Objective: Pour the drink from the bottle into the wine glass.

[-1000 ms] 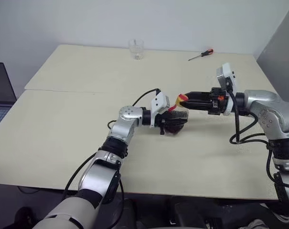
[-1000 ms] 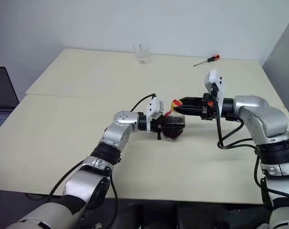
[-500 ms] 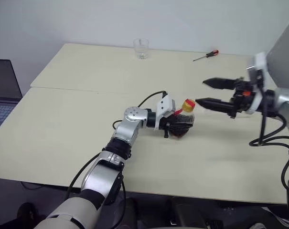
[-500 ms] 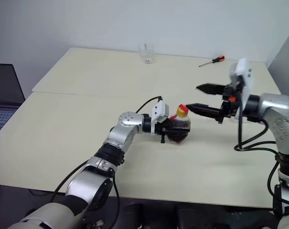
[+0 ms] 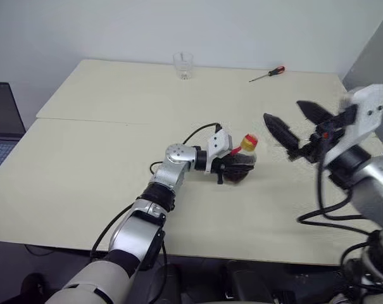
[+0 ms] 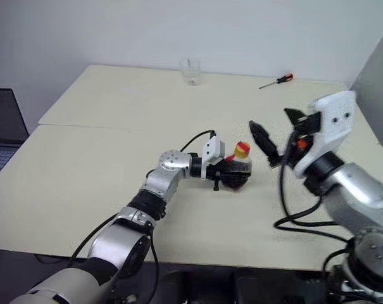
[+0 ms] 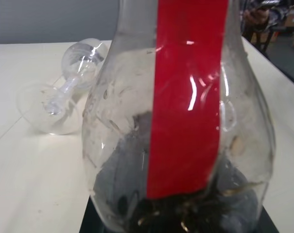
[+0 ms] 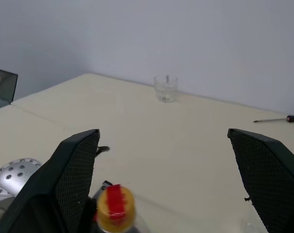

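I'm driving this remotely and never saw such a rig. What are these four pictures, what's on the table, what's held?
It is a two-armed humanoid robot. Two pictures look down from its head; the other two come from a camera on each wrist. The left gripper is shut on the bottle of dark drink, cap on. The right gripper hangs open beside it, empty. The left wrist view shows the wine glass, apparently lying on its side. Near the table's far edge are a tumbler and a screwdriver.

The bottle (image 5: 237,166) is clear with a red label strip, yellow-and-red cap and near-black drink (image 7: 185,213); the table (image 5: 115,158) is pale cream.
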Available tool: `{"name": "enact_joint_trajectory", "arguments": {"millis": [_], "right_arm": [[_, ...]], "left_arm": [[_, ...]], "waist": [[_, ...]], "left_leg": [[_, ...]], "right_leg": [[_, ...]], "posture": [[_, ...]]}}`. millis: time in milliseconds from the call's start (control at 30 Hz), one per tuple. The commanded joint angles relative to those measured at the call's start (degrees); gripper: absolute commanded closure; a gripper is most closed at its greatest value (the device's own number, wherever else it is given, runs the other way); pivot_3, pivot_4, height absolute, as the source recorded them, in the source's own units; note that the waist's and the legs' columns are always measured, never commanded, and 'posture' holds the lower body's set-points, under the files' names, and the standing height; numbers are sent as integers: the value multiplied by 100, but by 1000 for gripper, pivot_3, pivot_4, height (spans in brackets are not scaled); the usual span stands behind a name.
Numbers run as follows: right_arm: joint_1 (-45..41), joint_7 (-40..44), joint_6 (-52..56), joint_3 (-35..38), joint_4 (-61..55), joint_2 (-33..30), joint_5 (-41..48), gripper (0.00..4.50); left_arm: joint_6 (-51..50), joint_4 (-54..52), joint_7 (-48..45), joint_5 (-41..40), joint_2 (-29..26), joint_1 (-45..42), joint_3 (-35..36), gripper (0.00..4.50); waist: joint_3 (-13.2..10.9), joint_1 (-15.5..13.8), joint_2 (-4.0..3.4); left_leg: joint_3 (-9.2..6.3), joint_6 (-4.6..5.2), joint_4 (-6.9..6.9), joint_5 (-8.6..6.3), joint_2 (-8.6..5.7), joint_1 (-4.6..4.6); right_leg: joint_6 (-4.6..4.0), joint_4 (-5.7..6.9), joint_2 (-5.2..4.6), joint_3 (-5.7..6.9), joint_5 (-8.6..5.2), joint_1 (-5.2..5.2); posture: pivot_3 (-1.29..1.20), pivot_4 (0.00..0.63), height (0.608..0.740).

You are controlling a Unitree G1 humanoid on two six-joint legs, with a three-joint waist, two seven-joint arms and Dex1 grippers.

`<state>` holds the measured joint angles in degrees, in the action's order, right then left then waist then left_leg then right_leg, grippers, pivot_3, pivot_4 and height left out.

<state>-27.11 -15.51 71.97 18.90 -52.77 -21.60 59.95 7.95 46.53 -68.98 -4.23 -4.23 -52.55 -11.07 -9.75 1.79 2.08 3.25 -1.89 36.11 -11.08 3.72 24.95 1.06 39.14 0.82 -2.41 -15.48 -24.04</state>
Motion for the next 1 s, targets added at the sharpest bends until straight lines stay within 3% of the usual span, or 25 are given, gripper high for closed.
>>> {"name": "enact_joint_trajectory", "arguments": {"millis": [33,300,1000], "right_arm": [[-121,-1497,542,-208,-364,608,102,0],[-169,-2611,707,-351,-312,1143,572,0],[6,-4272,-827,-1265,375,400,2164,0]], "left_arm": [[252,120,84,-47,141,-345,53,3493],[441,388,126,-43,169,-463,99,3493],[420,343,266,-95,162,-445,142,3493]], "waist": [[0,-9,0],[1,-5,-1],[1,6,-1]], "left_leg": [[-1,1,0,0,0,3],[2,1,0,0,-2,5],[0,5,-1,2,-2,7]], "right_leg": [[0,-1,-1,1,0,0],[0,-10,-6,3,0,-2],[0,-8,-3,1,0,0]], "posture": [[0,150,740],[0,150,740],[0,150,740]]}}
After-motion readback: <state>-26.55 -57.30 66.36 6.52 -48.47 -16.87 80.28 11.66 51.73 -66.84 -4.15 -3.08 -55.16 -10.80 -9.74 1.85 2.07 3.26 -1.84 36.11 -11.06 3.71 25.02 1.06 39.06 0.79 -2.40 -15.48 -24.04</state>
